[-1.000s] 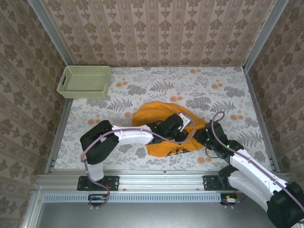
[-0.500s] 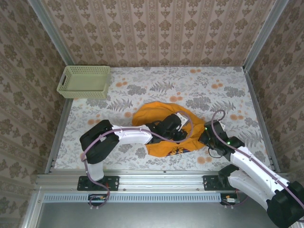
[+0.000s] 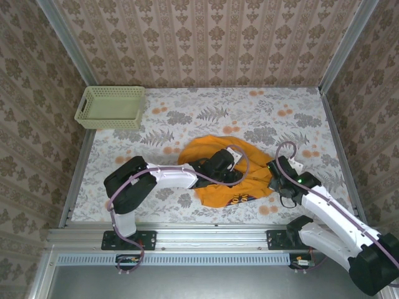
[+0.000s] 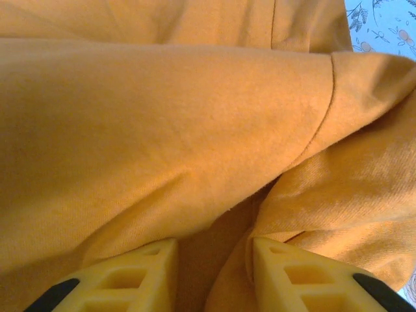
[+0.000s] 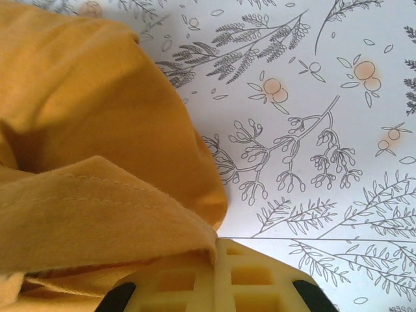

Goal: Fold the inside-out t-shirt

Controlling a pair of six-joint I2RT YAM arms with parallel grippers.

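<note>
My right gripper [image 5: 214, 252] is clamped on the right edge of the inside-out t-shirt [image 3: 202, 152], which lies bunched at near-centre. The heap runs leftward from there. My left gripper [image 4: 213, 246], fingers apart, sits over its middle, nearer the bulk.

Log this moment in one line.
task: fold shirt | left pincer: open over shirt | right pincer: shut on shirt edge | shirt: crumpled on table

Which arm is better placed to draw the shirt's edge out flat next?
Right, probably. The right gripper is shut on the t-shirt at a hem on its right side, with bare table beside it to pull toward. The left gripper sits amid bunched cloth, jaws apart.
</note>
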